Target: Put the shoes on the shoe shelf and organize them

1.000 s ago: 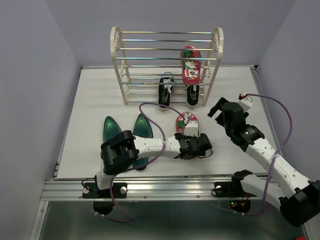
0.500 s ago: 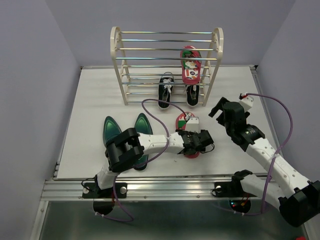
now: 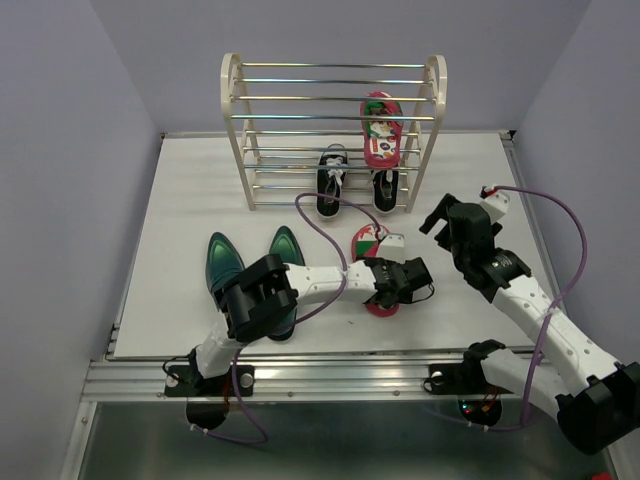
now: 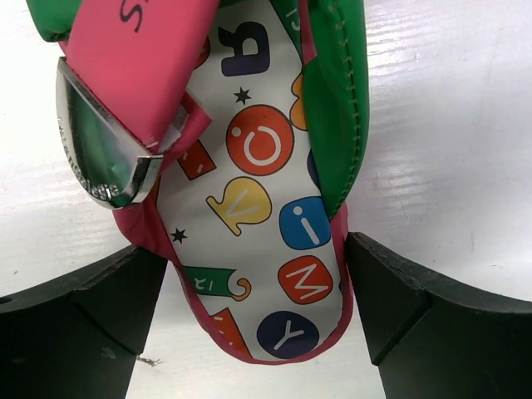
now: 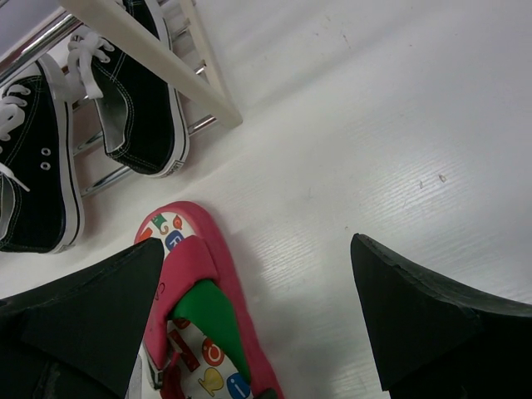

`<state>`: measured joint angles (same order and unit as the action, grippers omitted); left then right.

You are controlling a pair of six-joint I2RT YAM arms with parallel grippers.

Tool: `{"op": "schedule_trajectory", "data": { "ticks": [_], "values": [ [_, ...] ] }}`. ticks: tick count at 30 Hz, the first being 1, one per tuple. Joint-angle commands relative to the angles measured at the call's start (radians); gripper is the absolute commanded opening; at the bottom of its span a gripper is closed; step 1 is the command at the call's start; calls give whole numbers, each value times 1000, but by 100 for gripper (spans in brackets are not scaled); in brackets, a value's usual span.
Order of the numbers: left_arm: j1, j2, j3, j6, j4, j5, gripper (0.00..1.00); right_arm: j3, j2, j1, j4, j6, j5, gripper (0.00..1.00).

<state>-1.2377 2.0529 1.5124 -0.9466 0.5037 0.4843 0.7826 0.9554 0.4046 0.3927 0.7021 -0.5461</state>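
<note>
Set to grasp the loose flip-flop (image 4: 262,174) with left gripper (image 4: 259,312) spread wide astride it, right gripper (image 3: 437,216) likewise released; next, squeeze shut, lift to shelf (image 3: 238,130)

Light: bright and even, probably from overhead.
Shadows: soft and faint on the white desk (image 3: 190,200).
Glare: shoe shelf (image 3: 335,82) rods gleam; the flip-flop (image 4: 266,208) metal clasp (image 4: 100,150) mirrors.
Focus: all views sharp; left tool (image 4: 258,287) fingers (image 4: 75,332) near-black, detail lost.
</note>
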Motion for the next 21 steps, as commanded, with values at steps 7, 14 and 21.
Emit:
{"op": "schedule_trajectory", "data": {
  "ticks": [7,14,21],
  "values": [
    [57,125,77,-4,93,-135,99,-13,-24,-16,-45,-26,-12,100],
    [58,183,115,-21,144,-160,99,-22,-30,-16,-52,-30,-18,100],
    [84,224,118,-43,141,-162,99,-28,-46,-16,-55,-35,-21,100]
  ]
}}
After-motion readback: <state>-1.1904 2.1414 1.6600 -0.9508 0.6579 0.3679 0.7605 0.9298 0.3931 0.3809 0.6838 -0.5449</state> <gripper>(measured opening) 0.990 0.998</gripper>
